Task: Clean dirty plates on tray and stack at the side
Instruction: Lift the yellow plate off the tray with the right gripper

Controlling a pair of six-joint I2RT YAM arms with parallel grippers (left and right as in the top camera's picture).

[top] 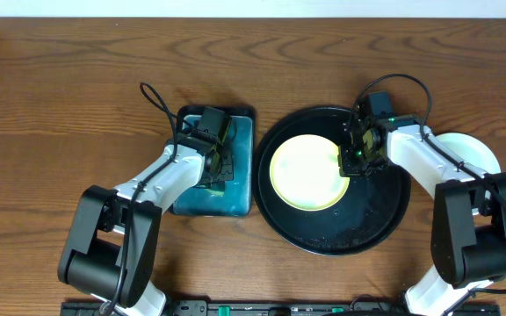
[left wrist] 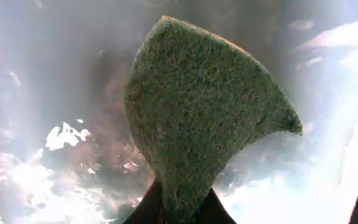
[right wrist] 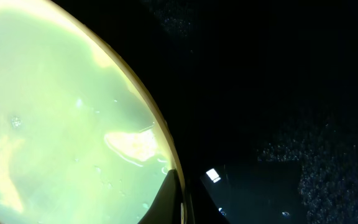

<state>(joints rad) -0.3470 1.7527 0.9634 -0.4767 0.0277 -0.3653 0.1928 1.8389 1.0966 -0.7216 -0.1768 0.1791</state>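
A pale yellow plate [top: 306,171] lies in the round black tray [top: 385,228]. My right gripper [top: 356,156] sits at the plate's right rim. In the right wrist view its jaws [right wrist: 182,193] are shut on the rim of the yellow plate [right wrist: 55,112], which looks wet with a few droplets, and the dark tray [right wrist: 278,93] lies beside it. My left gripper [top: 213,154] hovers over the teal sponge dish [top: 240,189]. In the left wrist view that gripper [left wrist: 182,202] is shut on a green scouring sponge [left wrist: 197,106] that fans out ahead of the fingers.
White plates [top: 468,151] rest on the wooden table just right of the tray, partly under my right arm. The sponge dish stands close against the tray's left edge. Wet, bright glare fills the background behind the sponge.
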